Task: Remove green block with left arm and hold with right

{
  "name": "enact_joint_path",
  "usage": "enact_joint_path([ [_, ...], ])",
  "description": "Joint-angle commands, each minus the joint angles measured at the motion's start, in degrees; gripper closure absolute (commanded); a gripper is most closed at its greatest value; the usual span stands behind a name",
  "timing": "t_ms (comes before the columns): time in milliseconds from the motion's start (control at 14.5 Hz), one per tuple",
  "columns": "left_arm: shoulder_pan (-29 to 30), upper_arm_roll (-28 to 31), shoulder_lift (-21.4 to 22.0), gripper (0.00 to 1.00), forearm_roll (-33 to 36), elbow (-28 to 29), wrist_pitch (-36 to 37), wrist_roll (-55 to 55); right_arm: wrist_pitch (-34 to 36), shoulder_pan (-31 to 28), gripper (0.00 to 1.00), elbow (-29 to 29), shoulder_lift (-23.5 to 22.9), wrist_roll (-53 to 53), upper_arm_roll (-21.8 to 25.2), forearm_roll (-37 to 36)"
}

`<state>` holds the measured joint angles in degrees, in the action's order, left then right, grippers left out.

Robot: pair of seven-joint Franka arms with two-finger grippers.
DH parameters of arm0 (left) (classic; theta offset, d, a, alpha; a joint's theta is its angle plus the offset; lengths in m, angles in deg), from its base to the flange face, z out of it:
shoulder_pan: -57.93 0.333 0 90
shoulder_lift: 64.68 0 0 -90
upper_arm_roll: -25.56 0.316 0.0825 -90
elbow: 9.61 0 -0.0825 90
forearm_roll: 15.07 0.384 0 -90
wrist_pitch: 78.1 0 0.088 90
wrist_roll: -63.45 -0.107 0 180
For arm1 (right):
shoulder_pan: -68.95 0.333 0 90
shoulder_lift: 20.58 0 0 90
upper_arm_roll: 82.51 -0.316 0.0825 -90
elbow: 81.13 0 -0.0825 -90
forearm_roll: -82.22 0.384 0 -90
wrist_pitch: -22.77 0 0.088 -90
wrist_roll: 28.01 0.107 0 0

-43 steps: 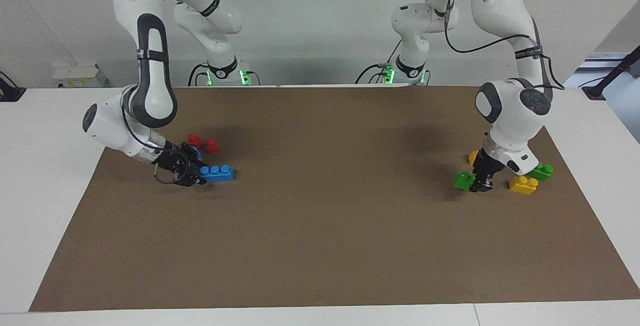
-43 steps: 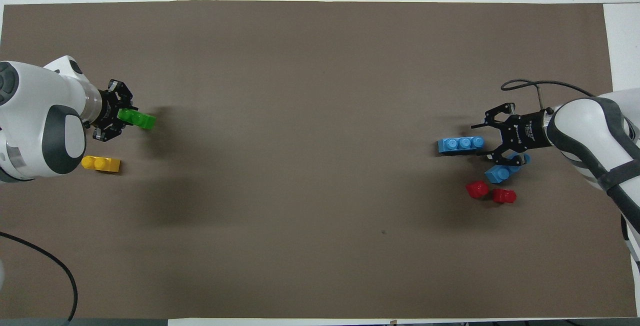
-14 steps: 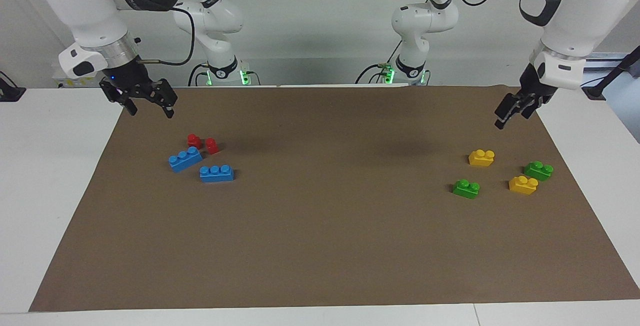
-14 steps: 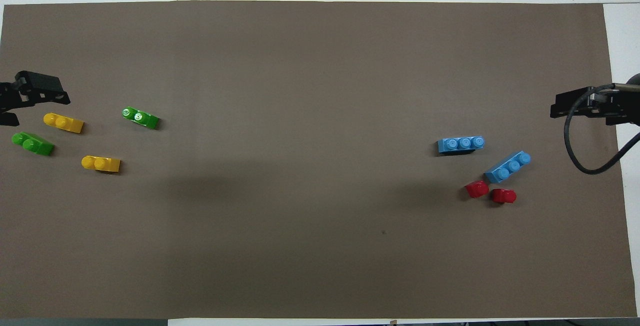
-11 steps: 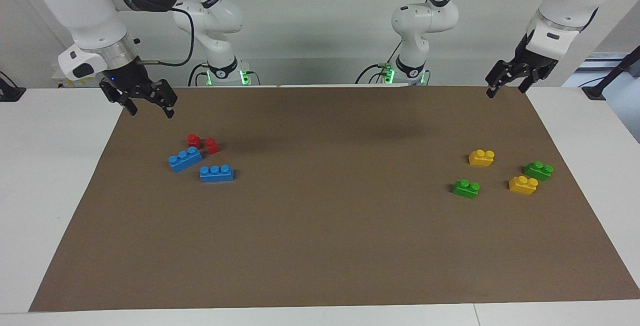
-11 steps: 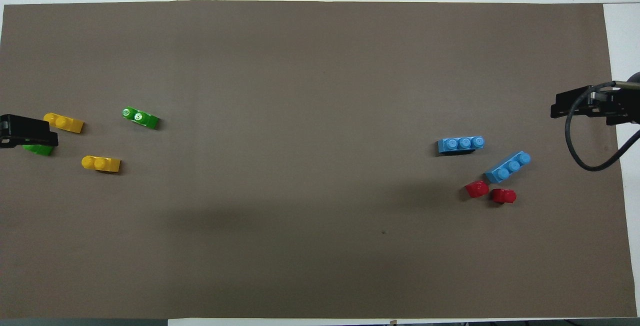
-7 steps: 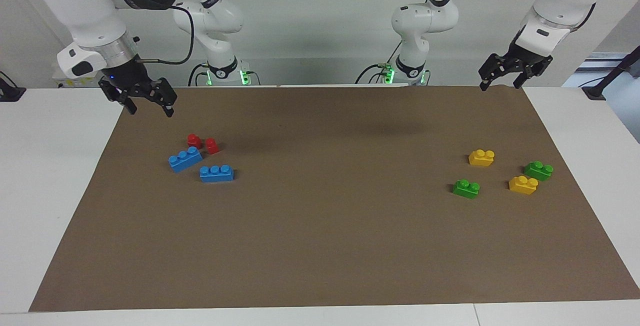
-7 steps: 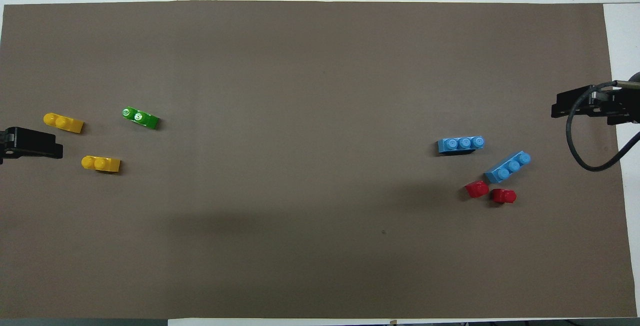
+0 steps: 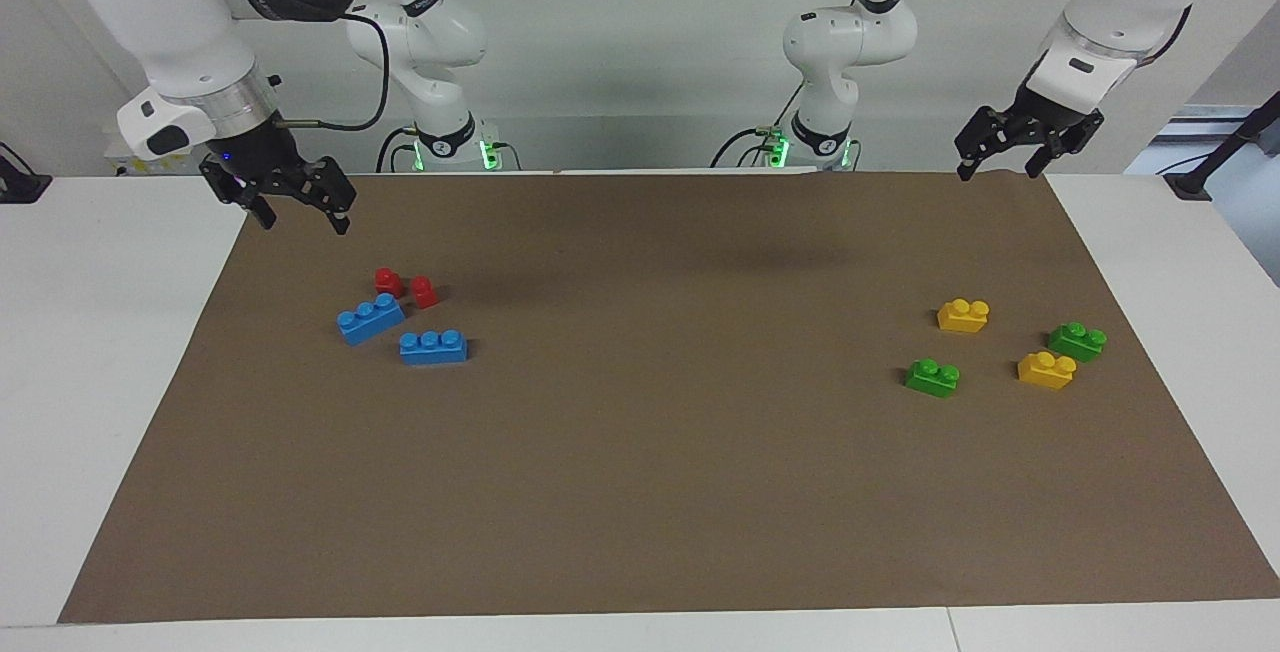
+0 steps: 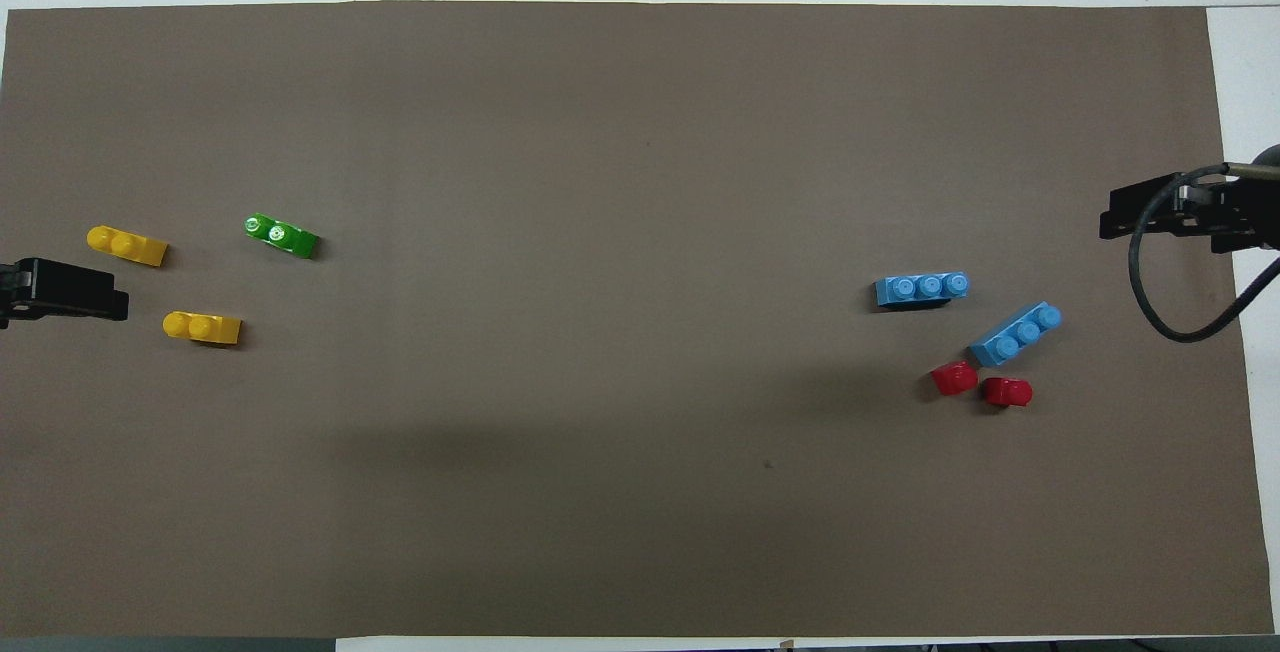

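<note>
Two green blocks lie on the brown mat (image 9: 640, 492) toward the left arm's end: one (image 9: 932, 376) farther from the robots, also in the overhead view (image 10: 281, 235), and one (image 9: 1077, 340) nearer the mat's end. My left gripper (image 9: 996, 170) is open and empty, raised over the blocks at the left arm's end. In the overhead view one of its fingers (image 10: 65, 290) covers the second green block. My right gripper (image 9: 303, 222) is open and empty, raised high near the blue bricks. One of its fingers (image 10: 1150, 212) shows in the overhead view.
Two yellow bricks (image 9: 963, 315) (image 9: 1046, 369) lie beside the green blocks. Two blue bricks (image 9: 370, 318) (image 9: 433, 346) and two red pieces (image 9: 388, 281) (image 9: 424, 291) lie toward the right arm's end.
Three seconds ago the left gripper was down on a green block and the right was down at the blue bricks. Both have let go and risen. The left gripper drew back toward the robots.
</note>
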<state>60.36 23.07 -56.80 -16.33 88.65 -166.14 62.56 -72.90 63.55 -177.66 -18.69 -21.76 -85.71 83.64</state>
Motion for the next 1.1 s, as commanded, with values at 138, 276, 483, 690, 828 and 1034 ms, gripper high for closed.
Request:
enact_joint_path([
  [138, -0.59, 0.29, 1.09, 0.0, 0.64, 0.96, 0.06, -0.78, 1.71, -0.04, 0.0, 0.91, -0.57, -1.06, -0.06, -1.16],
  [276, -0.59, 0.29, 1.09, 0.0, 0.64, 0.96, 0.06, -0.69, 1.8, -0.04, 0.0, 0.91, -0.49, -1.15, -0.05, -1.16],
  [483, -0.59, 0.29, 1.09, 0.0, 0.64, 0.96, -0.03, -0.69, 2.24, -0.04, 0.0, 0.91, -0.49, -3.33, -0.05, -1.25],
  [690, -0.59, 0.29, 1.09, 0.0, 0.64, 0.96, -0.12, -0.42, 2.76, -0.04, 0.0, 0.91, -0.49, -4.84, -0.14, -2.3],
  [828, -0.59, 0.29, 1.09, 0.0, 0.64, 0.96, -0.12, -0.25, 2.86, -0.04, 0.0, 1.0, -0.4, -5.02, -0.06, -2.48],
  [1034, -0.59, 0.29, 1.09, 0.0, 0.56, 0.96, -0.21, -0.16, 2.77, 0.04, 0.0, 1.0, -0.49, -5.9, -0.14, -3.62],
])
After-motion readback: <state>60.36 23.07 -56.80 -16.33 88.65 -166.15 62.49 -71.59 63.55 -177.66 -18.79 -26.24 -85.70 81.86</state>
